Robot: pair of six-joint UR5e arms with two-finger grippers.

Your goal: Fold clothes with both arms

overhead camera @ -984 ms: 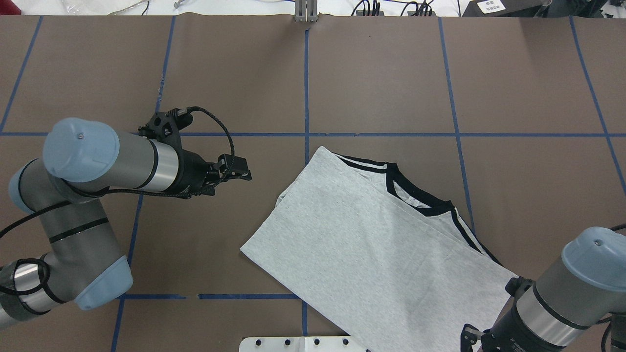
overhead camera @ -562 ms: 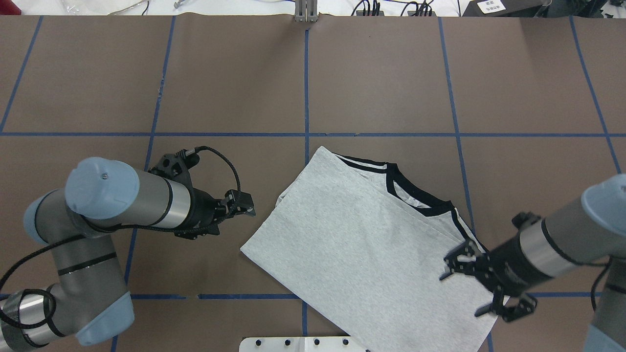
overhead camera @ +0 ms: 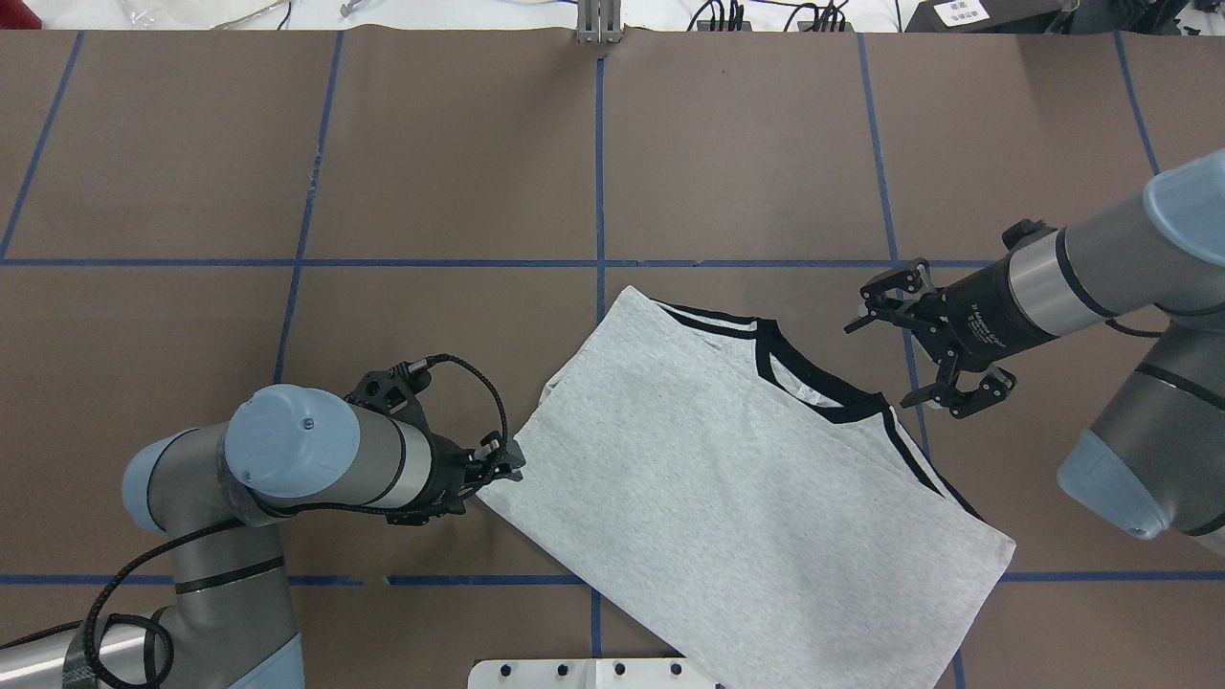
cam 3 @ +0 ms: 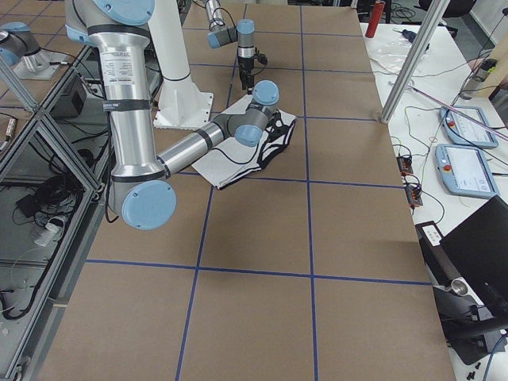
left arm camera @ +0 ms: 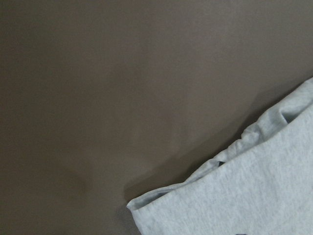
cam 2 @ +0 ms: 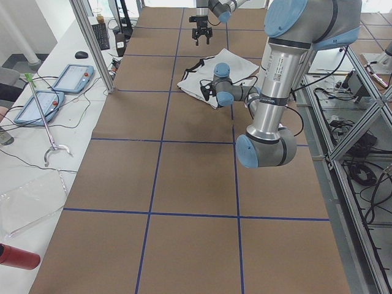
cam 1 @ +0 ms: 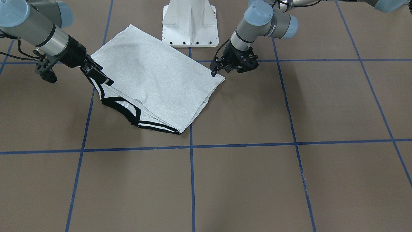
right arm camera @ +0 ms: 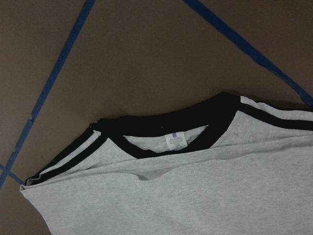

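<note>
The grey T-shirt [overhead camera: 737, 488] lies folded flat and aslant on the brown table, with its black-trimmed collar [overhead camera: 823, 388] and shoulder stripes toward the far right. Its print is hidden. My left gripper [overhead camera: 507, 461] is low at the shirt's left corner [cam 1: 222, 78]. It looks open and holds nothing. The left wrist view shows only that corner [left arm camera: 244, 196] and bare table. My right gripper [overhead camera: 885, 364] is open and empty, raised just right of the collar. The right wrist view shows the collar and its label [right arm camera: 176, 142].
The white pedestal [cam 1: 190, 22] stands at the near table edge, touching the shirt's hem side. Blue tape lines [overhead camera: 600, 172] grid the brown table. Cables and a metal bracket [overhead camera: 599, 24] sit along the far edge. Tablets [cam 2: 73, 76] lie on a side bench.
My left gripper has moved nearer and rightward, down to the shirt's left corner. My right arm has swung from the shirt's near right corner up to beside the collar. The shirt has not moved.
</note>
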